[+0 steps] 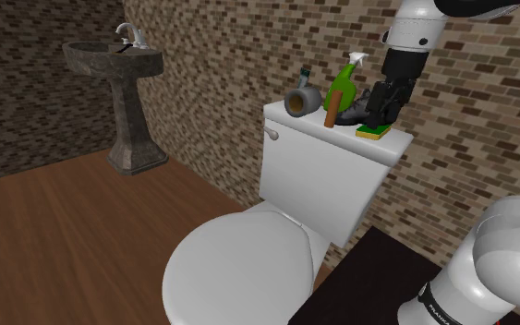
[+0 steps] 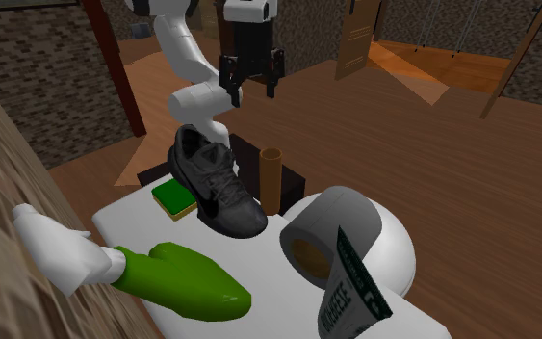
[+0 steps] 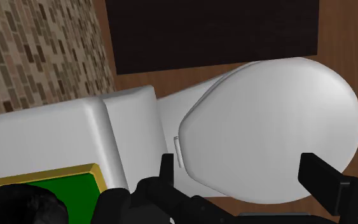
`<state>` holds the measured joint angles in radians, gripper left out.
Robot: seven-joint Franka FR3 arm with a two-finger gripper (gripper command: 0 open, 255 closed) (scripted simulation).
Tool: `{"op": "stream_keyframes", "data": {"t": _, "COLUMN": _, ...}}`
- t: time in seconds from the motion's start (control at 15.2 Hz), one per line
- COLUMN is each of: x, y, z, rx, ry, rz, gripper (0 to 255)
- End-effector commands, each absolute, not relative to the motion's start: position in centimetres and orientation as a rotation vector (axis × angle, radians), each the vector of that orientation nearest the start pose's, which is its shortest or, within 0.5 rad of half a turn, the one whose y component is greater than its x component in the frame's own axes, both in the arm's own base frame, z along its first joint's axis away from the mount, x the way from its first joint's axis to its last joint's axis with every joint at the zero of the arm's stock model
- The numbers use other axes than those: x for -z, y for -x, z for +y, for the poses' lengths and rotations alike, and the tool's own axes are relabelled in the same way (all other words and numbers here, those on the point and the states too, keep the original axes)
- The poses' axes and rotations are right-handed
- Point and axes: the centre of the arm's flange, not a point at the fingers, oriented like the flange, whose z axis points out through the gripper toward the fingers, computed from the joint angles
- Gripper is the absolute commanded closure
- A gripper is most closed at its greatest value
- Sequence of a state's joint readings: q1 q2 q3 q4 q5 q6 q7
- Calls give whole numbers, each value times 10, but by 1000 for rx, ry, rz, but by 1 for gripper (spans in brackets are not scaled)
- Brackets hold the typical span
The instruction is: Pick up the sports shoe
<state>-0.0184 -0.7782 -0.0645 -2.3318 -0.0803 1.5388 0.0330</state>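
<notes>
Jaws: the 2 black fingers stand well apart with nothing between them.
Gripper: the gripper (image 2: 251,89) points down and hangs above the heel end of the shoe; a gap shows between them in the second exterior view. In the shoulder view the gripper (image 1: 378,106) sits over the tank's right end. In the wrist view the gripper (image 3: 238,162) looks down past the tank edge.
Sports shoe: the black sports shoe (image 2: 216,188) (image 1: 348,115) stands sole-down on the tank top, unheld, its toe toward the grey roll.
Sponge: a green sponge with a yellow base (image 2: 174,197) (image 1: 373,132) (image 3: 44,181) lies against the shoe's heel side.
Cylinder: a brown cylinder (image 2: 271,178) (image 1: 335,108) stands upright just beside the shoe, on its other side.
Roll: a grey roll (image 2: 331,236) (image 1: 301,100) lies on its side near the toe.
Bottle: a green spray bottle (image 2: 187,279) (image 1: 348,78) stands by the brick wall.
Tank: the white toilet tank (image 1: 322,175) carries all 5 things.
Toilet lid: the white toilet lid (image 1: 239,268) (image 3: 273,121) is down.
Sink: a grey pedestal sink (image 1: 124,65) stands well apart, on the wood floor.
</notes>
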Motion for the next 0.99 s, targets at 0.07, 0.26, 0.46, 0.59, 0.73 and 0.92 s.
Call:
{"op": "stream_keyframes", "data": {"t": 0.07, "x": -597, "y": -307, "z": -51, "rx": -8, "ry": 3187, "rz": 104, "gripper": 0}}
{"op": "stream_keyframes", "data": {"t": 0.26, "x": -600, "y": -318, "z": -81, "rx": 45, "ry": 3226, "rz": -59, "gripper": 0}}
{"op": "stream_keyframes", "data": {"t": 0.46, "x": -605, "y": -331, "z": -109, "rx": 101, "ry": 3255, "rz": -225, "gripper": 0}}
{"op": "stream_keyframes", "data": {"t": 0.59, "x": -610, "y": -342, "z": -127, "rx": 138, "ry": 3269, "rz": -338, "gripper": 0}}
{"op": "stream_keyframes", "data": {"t": 0.73, "x": -614, "y": -354, "z": -145, "rx": 176, "ry": 3278, "rz": -452, "gripper": 0}}
{"op": "stream_keyframes", "data": {"t": 0.92, "x": -623, "y": -373, "z": -169, "rx": 233, "ry": 3283, "rz": -626, "gripper": 0}}
